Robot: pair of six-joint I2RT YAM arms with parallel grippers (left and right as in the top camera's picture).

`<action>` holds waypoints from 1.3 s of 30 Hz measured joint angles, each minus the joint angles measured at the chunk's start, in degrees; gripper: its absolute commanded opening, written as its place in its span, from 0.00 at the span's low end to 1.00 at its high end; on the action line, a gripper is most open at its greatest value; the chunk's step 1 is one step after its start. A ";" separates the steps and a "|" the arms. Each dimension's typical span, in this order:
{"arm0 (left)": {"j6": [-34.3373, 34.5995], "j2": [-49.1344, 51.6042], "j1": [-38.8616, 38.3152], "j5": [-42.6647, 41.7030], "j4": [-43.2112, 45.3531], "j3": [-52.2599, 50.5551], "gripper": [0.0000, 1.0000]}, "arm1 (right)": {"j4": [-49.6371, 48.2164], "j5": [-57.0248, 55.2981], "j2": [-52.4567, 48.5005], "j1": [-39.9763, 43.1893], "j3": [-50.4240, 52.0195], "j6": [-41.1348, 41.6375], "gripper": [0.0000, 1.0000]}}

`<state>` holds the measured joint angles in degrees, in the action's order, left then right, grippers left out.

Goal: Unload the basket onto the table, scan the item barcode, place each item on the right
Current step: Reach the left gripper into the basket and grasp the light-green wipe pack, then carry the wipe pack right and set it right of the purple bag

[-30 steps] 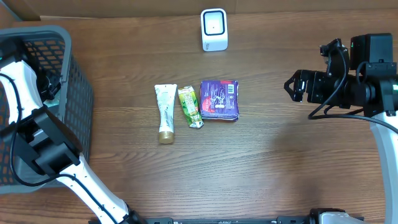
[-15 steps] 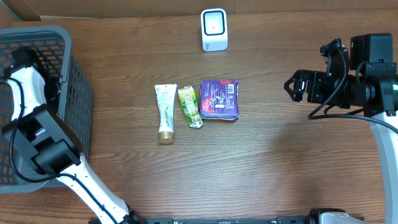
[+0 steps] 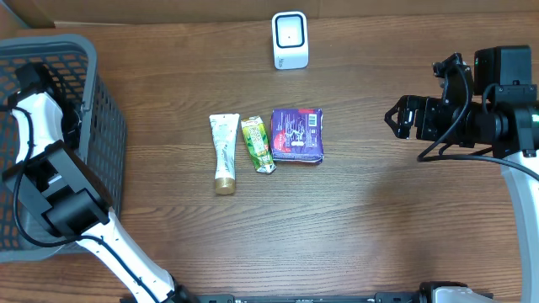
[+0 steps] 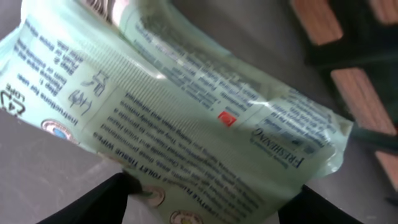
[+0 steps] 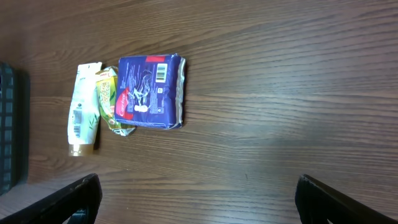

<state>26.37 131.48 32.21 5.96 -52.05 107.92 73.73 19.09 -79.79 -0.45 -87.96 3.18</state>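
- My left pincer (image 4: 211, 208) is down inside the dark grey plastic mesh basket (image 3: 105, 143) at the left edge of the table, with its two black fingertips (image 4: 115, 196) set well apart.
- Between them lies the pale green soft-plastic wipes pack (image 4: 186, 118), printed face up and tilted across my view. It spans the whole gap between the fingertips.
- The fingertips flank the pack's near edge, and one looks to be touching it. I cannot tell whether they are pressing on it or only sitting beside it.
- The pack seems to rest on the grey basket floor, so I judge it has not been lifted.
- My right pincer (image 5: 199, 199) is spread wide and holds nothing. It hangs over bare brown wooden table (image 3: 379, 219) on the right.
- Out on the table, three items lie side by side in the middle: a white squeeze tube with a gold cap (image 3: 224, 151), a green sachet (image 3: 258, 145) and a flat purple packet (image 3: 297, 134).
- The small white box-shaped scanner (image 3: 290, 39) stands at the far edge, just beyond those three and well apart from the basket.
- As for progress, I judge this to be the pick-up stage for this pack. I have yet to get a firm hold, lift it clear of the basket wall, carry it across to the scanner and turn its barcode to the window.
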 measured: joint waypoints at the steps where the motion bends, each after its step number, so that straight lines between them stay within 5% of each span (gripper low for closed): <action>1: -0.11 0.00 0.00 0.13 0.55 -0.09 0.23 | 0.04 0.02 0.00 0.00 0.00 0.02 1.00; 2: -0.33 0.00 0.00 0.26 1.05 -0.15 0.04 | -0.02 0.04 0.00 0.00 0.00 0.00 1.00; 10: -0.63 0.00 0.00 0.76 0.63 0.09 0.04 | 0.00 0.15 0.00 0.00 0.00 0.00 1.00; 19: -0.87 -2.82 0.00 0.09 -10.69 1.27 0.04 | -0.33 0.17 0.00 0.00 0.00 0.02 1.00; 32: -3.04 -36.04 -1.79 -1.40 -18.95 5.95 0.04 | -2.14 0.17 0.00 0.00 0.00 0.00 1.00; 39: -8.46 -45.16 -18.08 -1.46 -21.73 6.23 0.04 | -2.21 0.17 0.00 0.00 0.00 -0.02 0.96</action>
<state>17.91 86.32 14.13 4.49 -73.78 114.15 71.53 19.27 -79.79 -0.45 -87.96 3.16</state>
